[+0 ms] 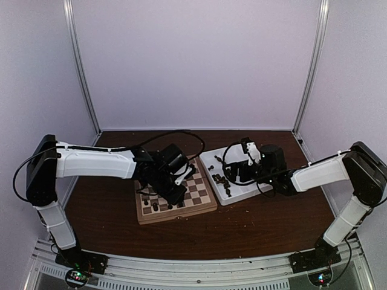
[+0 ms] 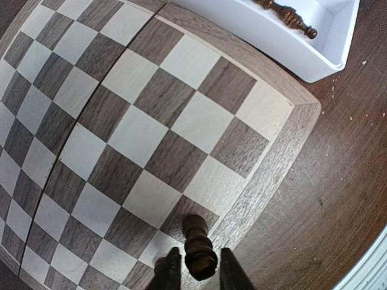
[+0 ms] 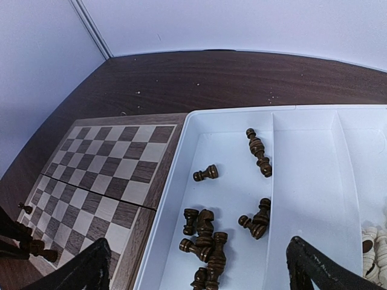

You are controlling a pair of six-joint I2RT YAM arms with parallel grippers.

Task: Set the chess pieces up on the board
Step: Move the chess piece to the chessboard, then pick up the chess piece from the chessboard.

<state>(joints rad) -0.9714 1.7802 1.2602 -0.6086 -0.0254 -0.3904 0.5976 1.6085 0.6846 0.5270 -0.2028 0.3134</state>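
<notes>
I'm on the placing step with the left arm. In the left wrist view my left gripper (image 2: 199, 275) straddles one dark piece (image 2: 198, 251). It stands upright at 6 o'clock in the frame, on a dark square of the board (image 2: 151, 139) in the row against the tan border. The fingers sit just beside the piece on either side, and I cannot tell whether they pinch it or have let go. From above, a few more chess pieces (image 1: 155, 206) stand toward the board's 7 o'clock corner, so I judge the set-up is at an early stage.

My right gripper (image 3: 202, 266) hangs with jaws spread wide, holding nothing, over the white tray (image 3: 302, 181). The tray lies on the bench (image 3: 242, 78) just beside the board's 3 o'clock side. A heap (image 3: 205, 241) of dark pieces lies at 6 o'clock in the right wrist view, a few separate dark pieces lie nearer the middle, and pale pieces (image 3: 375, 241) lie at the 3 o'clock edge.

Next, I reckon the left fingers must clear their piece and lift straight up without tipping it. The right should then close on one of the separate pieces, not the heap.
</notes>
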